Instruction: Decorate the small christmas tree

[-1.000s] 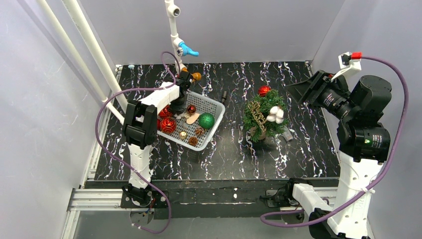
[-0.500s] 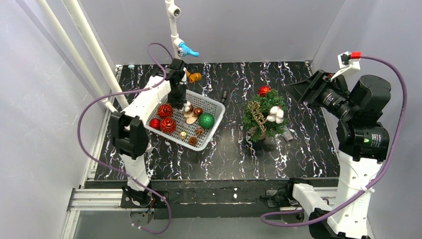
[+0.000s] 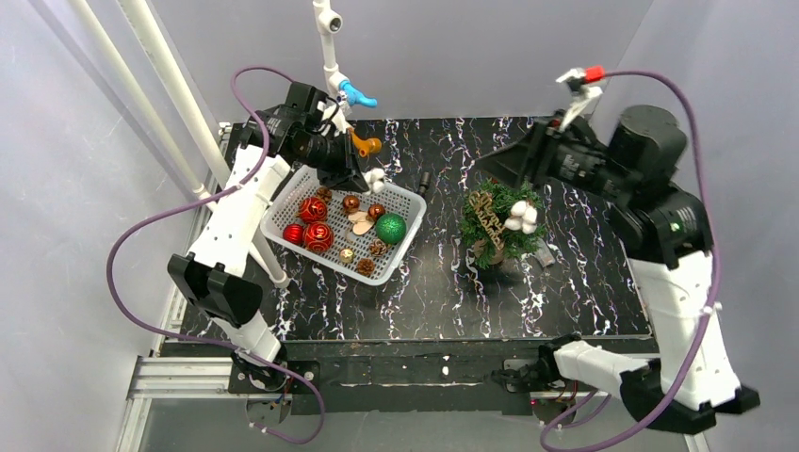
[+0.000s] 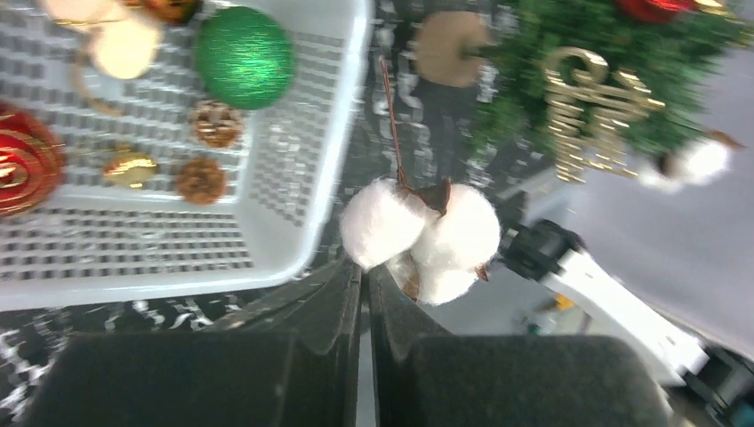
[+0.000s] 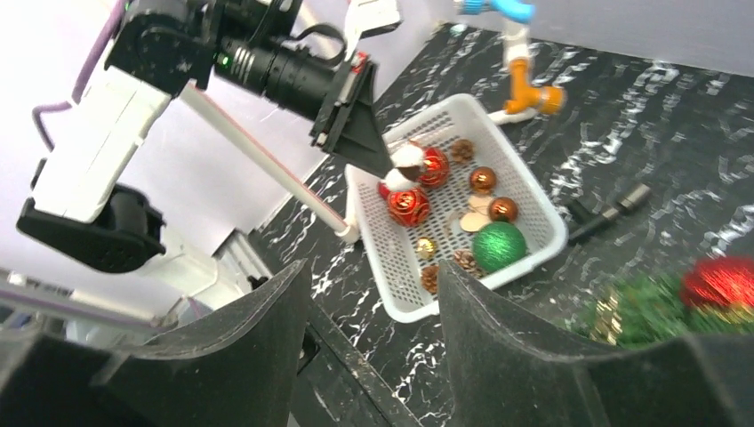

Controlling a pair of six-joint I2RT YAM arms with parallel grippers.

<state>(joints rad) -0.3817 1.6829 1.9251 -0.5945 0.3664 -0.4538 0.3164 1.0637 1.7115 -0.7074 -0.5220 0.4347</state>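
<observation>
Two pincers seen. Left pincer [image 4: 363,271] clamped on white cotton ornament [image 4: 418,236], held above far rim of white basket [image 3: 415,215]. Right pincer [image 5: 373,267] spread apart, nothing gripped, poised near top of small christmas tree [image 3: 499,221]. Tree stood upright on desk [image 3: 433,292], right of basket.

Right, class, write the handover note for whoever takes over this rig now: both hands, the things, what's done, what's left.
Left hand: shut on a white cotton sprig, in the air at the basket's edge.
Right hand: open, empty, raised near the tree.
Done: tree carries a gold sign, a cotton puff and a red ball.
Left: hang the sprig; red balls, a green ball and pine cones wait in the basket.
</observation>
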